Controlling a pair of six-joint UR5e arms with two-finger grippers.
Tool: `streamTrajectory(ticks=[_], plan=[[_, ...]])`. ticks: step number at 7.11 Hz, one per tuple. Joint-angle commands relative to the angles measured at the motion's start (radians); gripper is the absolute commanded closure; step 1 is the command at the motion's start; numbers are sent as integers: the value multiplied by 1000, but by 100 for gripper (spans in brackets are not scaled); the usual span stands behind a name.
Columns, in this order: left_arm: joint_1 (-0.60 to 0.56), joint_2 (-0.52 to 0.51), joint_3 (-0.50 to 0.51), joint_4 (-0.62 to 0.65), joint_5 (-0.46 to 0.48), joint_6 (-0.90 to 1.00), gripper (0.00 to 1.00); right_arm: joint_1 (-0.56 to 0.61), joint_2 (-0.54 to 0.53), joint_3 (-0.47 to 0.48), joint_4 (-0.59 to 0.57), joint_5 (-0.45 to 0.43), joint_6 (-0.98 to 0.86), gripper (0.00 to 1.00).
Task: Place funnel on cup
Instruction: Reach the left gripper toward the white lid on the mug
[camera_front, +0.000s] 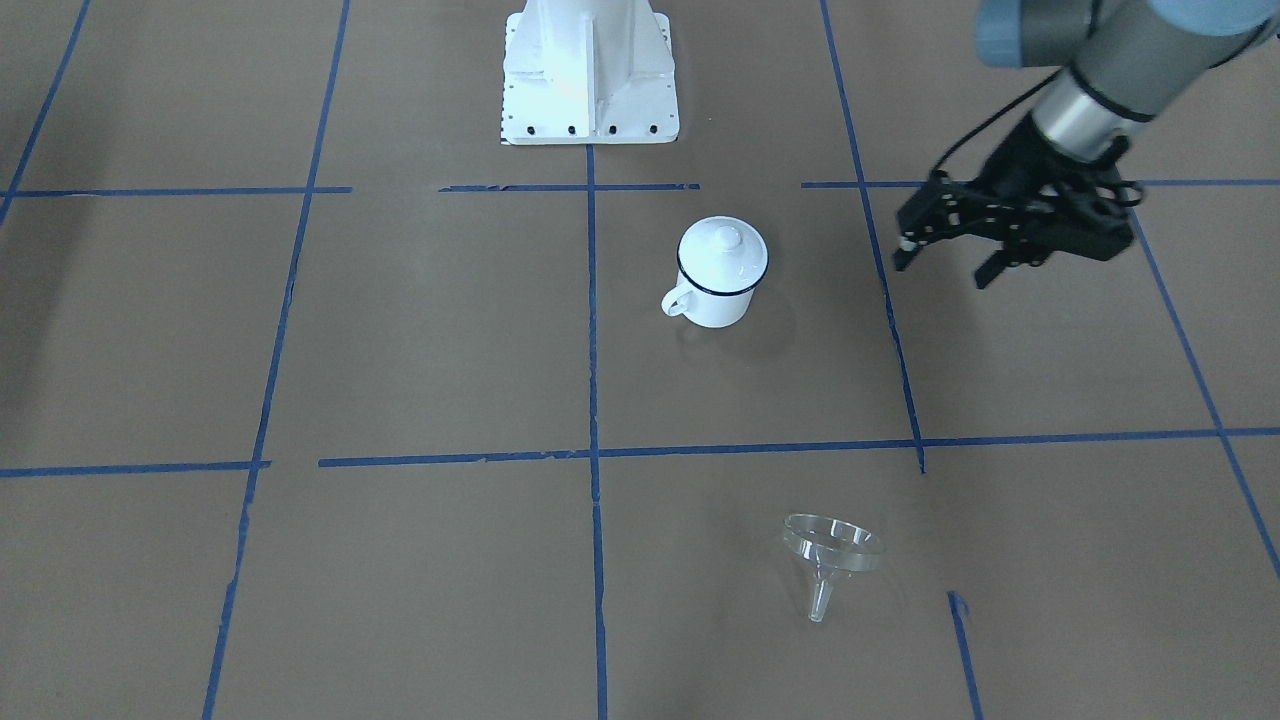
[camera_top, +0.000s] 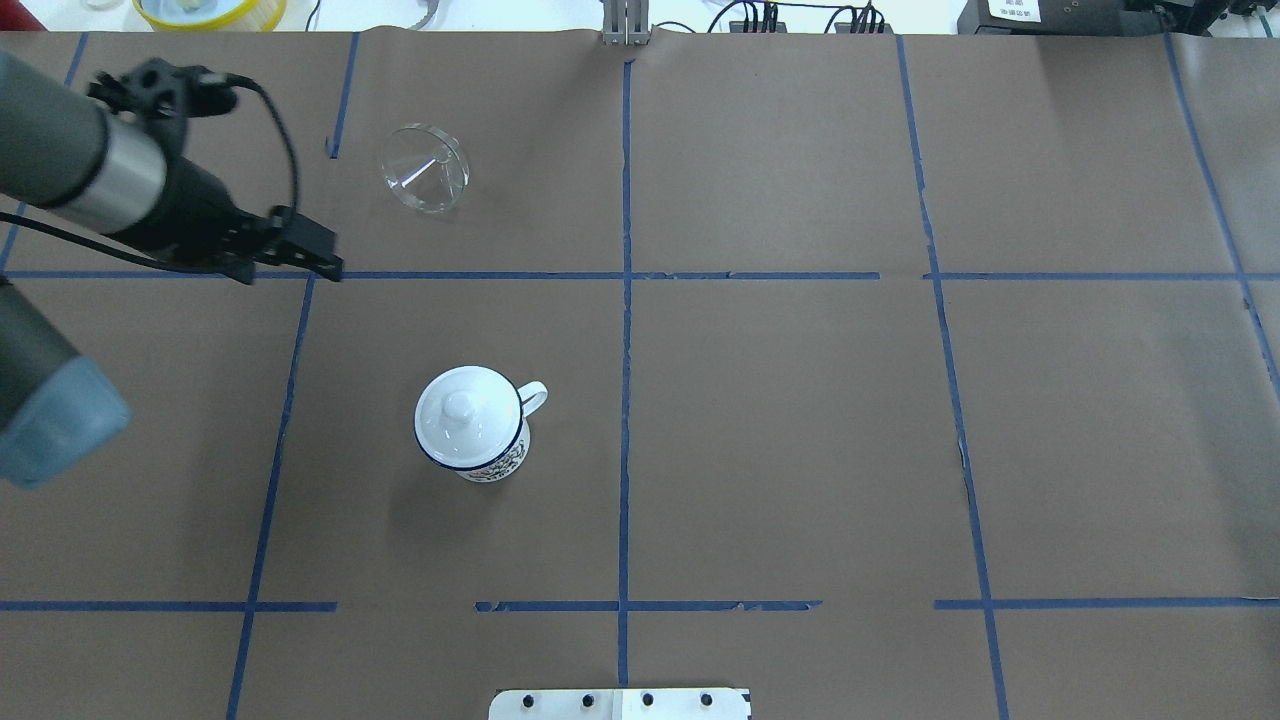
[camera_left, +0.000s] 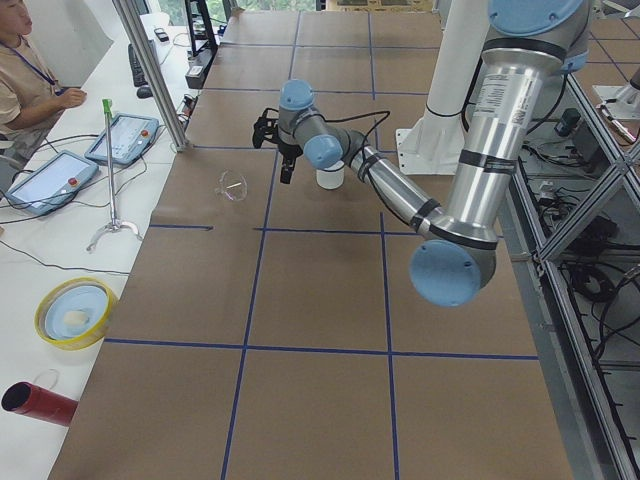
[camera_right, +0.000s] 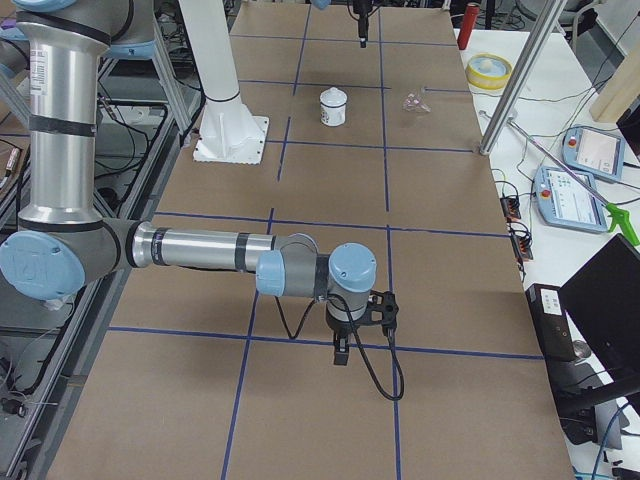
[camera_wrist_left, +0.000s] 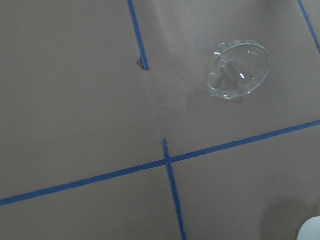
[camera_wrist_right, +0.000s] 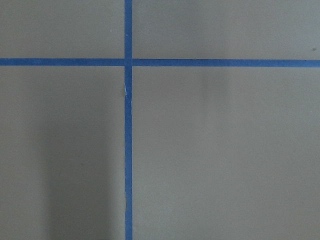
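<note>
The clear funnel (camera_front: 830, 555) lies tilted on the brown paper, spout toward the operators' side; it also shows in the overhead view (camera_top: 425, 168) and in the left wrist view (camera_wrist_left: 239, 69). The white cup (camera_front: 720, 275) with a dark blue rim stands upright near the table's middle (camera_top: 470, 425), with a white knobbed lid (camera_top: 460, 408) on it. My left gripper (camera_front: 945, 265) is open and empty, hovering above the table between cup and funnel, off to the left (camera_top: 292, 272). My right gripper (camera_right: 340, 350) shows only in the exterior right view, far from both; it is open and empty.
The white robot base (camera_front: 590, 70) stands at the table's robot side. Blue tape lines grid the paper. A yellow bowl (camera_left: 75, 312), a red cylinder (camera_left: 40, 402) and teach pendants (camera_left: 125, 138) sit on the side bench, where an operator (camera_left: 25, 70) sits.
</note>
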Motion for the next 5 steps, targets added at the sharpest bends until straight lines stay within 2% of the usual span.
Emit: streamTrajectory(ticks=[1,3,5], plan=[[187,-202,11,209,115,-232,0,0,0,0,0,0,0,0],[278,-218,32,214,227,-314,0,0,0,0,0,0,0,0],[296,-212,60,217,241,-318,0,0,0,0,0,0,0,0]])
